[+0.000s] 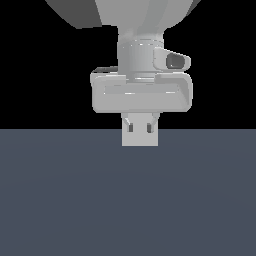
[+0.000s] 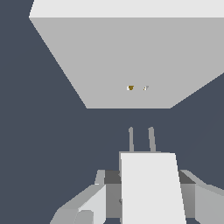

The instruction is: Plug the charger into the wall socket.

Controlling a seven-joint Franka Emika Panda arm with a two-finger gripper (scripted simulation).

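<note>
1. Nearest in the wrist view sat the charger (image 2: 151, 188), a plain white block gripped between the fingers (image 2: 94, 203) of the end effector (image 2: 148, 197).
2. Two thin prongs (image 2: 141, 139) stuck out from its far end, pointing toward the wall socket (image 2: 109, 61).
3. That socket, a white plate with two small holes (image 2: 137, 88), stood apart from the prongs, not yet touched.
4. From the exterior view, the end effector (image 1: 140, 127) hung over the dark bench (image 1: 128, 200), clamping the charger (image 1: 140, 138).
</note>
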